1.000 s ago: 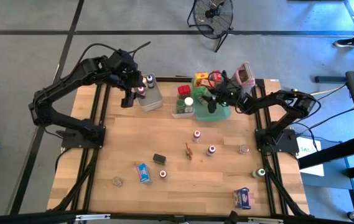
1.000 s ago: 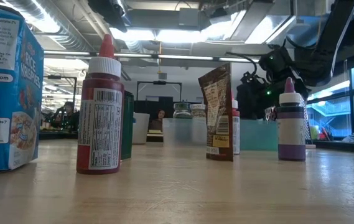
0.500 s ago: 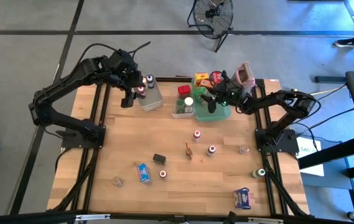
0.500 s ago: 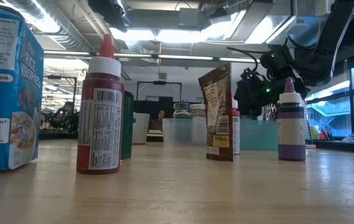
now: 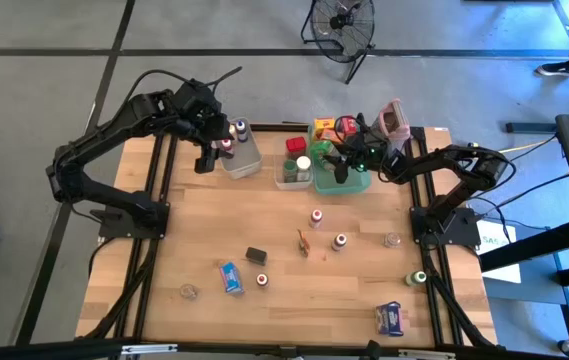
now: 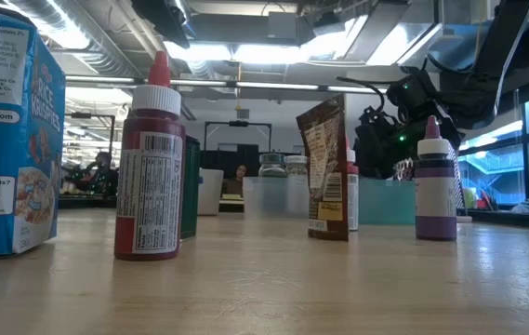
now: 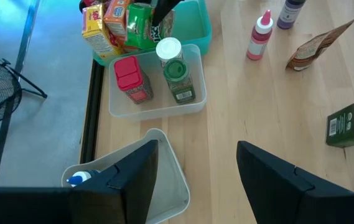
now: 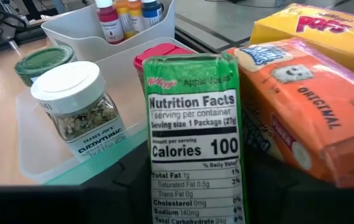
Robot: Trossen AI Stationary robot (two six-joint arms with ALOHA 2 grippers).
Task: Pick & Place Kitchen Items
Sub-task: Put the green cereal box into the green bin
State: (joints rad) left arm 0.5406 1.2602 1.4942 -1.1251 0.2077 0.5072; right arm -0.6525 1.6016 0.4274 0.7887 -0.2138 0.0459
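Observation:
My right gripper [image 5: 337, 158] reaches over the teal tray [image 5: 358, 184] at the table's far side and is shut on a green box [image 8: 192, 124] that stands upright. An orange box [image 8: 301, 106] and a yellow box [image 8: 320, 28] stand beside it. A clear bin [image 5: 292, 174] next to the tray holds a white-capped jar [image 8: 77, 106] and a red-capped jar [image 7: 129, 78]. My left gripper [image 5: 207, 157] hangs open and empty by another clear bin [image 5: 243, 157] of small bottles. My right gripper has the green box between its two fingers, one on each broad face, low on the box [image 8: 192, 193]. The narrow printed side faces the wrist. The fingers come nearly level from the table's right. The gripper hides the box's bottom, so I cannot tell whether it rests on the tray.
Loose items dot the table's middle and near part: small bottles [image 5: 316, 217], [image 5: 340, 241], a brown packet [image 5: 305, 242], a dark box [image 5: 256, 255], blue boxes [image 5: 229, 277], [image 5: 391, 318]. A grey container with a pink rim [image 5: 394, 120] stands behind the tray.

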